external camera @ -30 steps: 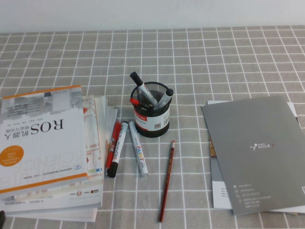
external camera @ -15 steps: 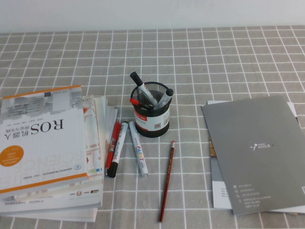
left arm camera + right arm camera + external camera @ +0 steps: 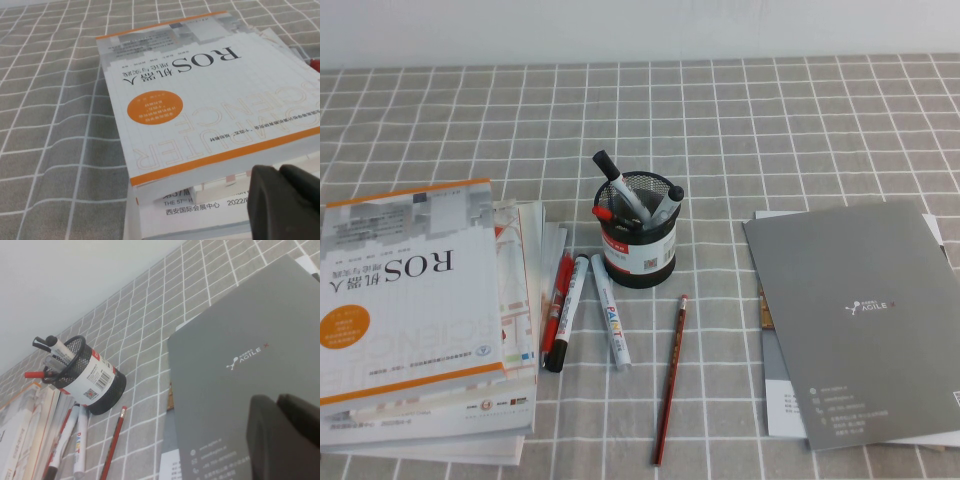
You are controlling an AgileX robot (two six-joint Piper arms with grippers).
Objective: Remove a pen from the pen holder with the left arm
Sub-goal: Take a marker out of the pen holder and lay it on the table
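Observation:
A black mesh pen holder (image 3: 638,232) with a white label stands mid-table; the right wrist view also shows the pen holder (image 3: 90,377). Out of it stick a black-capped white marker (image 3: 617,183), a red pen (image 3: 603,212) and a second black-capped marker (image 3: 665,203). Neither arm shows in the high view. My left gripper (image 3: 280,172) hovers over the near edge of the book stack (image 3: 200,100), its dark fingers pressed together and empty. Above the grey folder (image 3: 240,365) my right gripper (image 3: 276,402) is shut too, holding nothing.
In front of the holder lie a red marker (image 3: 558,300), a black-and-white marker (image 3: 568,310), a white paint marker (image 3: 611,322) and a red pencil (image 3: 671,378). The book stack (image 3: 405,300) fills the left side, the grey folder (image 3: 860,320) the right.

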